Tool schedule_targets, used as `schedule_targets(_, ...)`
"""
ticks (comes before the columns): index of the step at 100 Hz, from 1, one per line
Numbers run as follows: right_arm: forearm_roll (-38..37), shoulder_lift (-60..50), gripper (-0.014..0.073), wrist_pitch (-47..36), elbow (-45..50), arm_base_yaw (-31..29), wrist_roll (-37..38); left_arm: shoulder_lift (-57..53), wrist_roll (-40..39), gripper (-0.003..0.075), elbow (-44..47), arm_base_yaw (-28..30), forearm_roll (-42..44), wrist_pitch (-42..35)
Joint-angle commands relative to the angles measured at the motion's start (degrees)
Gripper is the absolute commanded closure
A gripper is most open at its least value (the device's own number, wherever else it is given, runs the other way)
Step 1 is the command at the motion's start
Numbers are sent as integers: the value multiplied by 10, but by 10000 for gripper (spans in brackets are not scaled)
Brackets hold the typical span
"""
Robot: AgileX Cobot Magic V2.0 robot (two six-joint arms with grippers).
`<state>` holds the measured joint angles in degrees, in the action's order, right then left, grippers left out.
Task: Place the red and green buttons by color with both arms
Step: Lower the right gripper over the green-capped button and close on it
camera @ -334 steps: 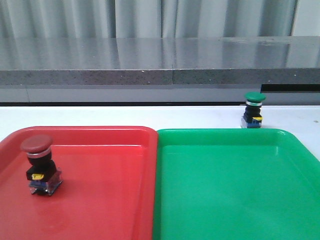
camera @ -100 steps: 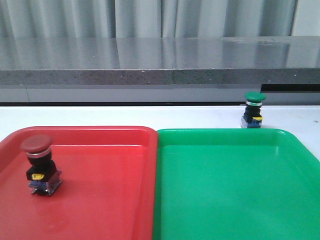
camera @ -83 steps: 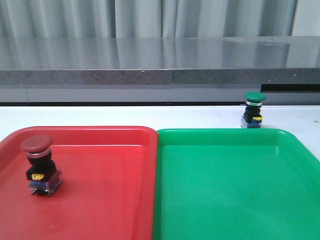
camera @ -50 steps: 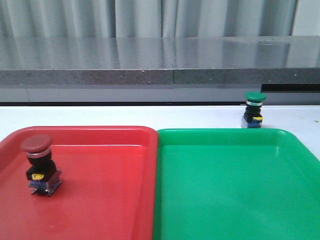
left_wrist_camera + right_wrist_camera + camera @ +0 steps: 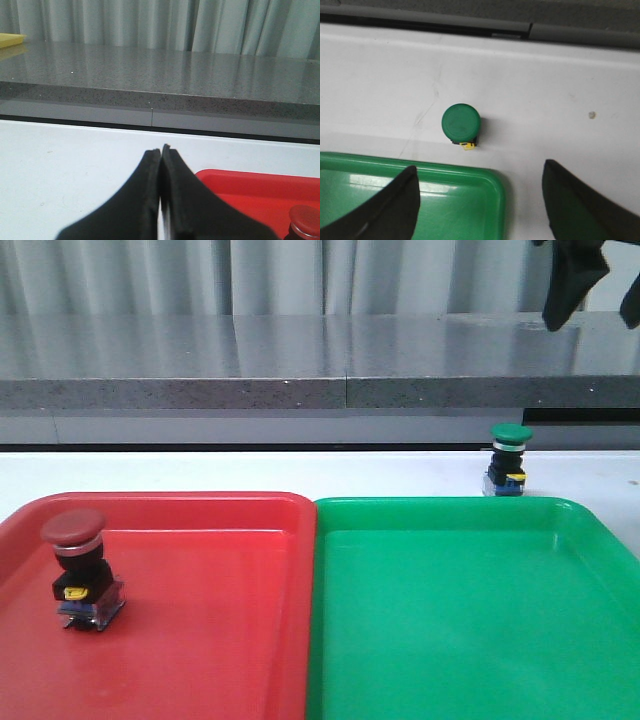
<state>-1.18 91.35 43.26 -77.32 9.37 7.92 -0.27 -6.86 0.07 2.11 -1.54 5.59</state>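
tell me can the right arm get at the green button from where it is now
Probably yes. The right hand is open above the green button, which stands alone on the white table just beyond the green tray, with nothing over it.

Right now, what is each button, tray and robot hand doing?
red button: upright in the red tray
green button: upright on the table, behind the green tray, not held
left gripper: shut, empty
right gripper: open above the green button
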Motion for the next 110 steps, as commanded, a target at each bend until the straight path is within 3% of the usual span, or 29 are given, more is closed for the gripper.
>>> schedule_targets(1,22,15,62,7,-45,1,-2,-19,1,741,8,2,-3,-40)
schedule_targets(49,46,188,62,103,-202,1,-2,-19,1,741,8,2,-3,-40)
schedule_targets(94,57,241,64,139,-236,1,-2,-19,1,741,8,2,-3,-40)
schedule_targets(110,57,241,197,137,-236,1,-2,-19,1,741,8,2,-3,-40)
